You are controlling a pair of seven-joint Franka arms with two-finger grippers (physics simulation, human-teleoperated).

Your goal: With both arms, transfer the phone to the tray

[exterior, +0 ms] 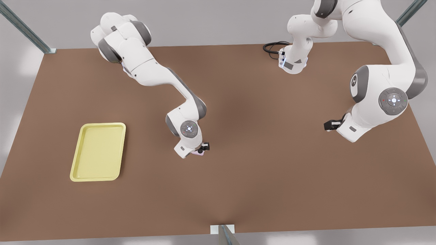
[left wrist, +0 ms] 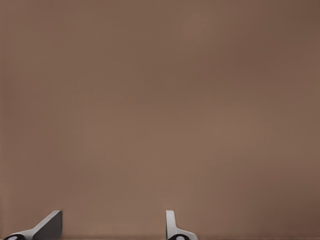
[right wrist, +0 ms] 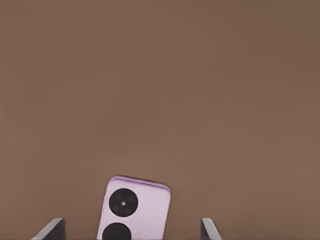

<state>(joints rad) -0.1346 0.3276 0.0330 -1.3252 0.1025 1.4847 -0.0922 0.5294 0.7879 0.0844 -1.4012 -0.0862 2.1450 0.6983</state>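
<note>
My right claw (exterior: 204, 147) is low over the middle of the worktop (exterior: 259, 163), spread wide with the phone (right wrist: 134, 210) lying flat between its fingers (right wrist: 51, 229), not pinched. The phone is face down, two black circles up. The tray (exterior: 98, 152) sits well apart from it, toward the front view's left. My left claw (exterior: 329, 125) waits over bare worktop on the front view's right, fingers (left wrist: 49, 226) spread, holding nothing.
</note>
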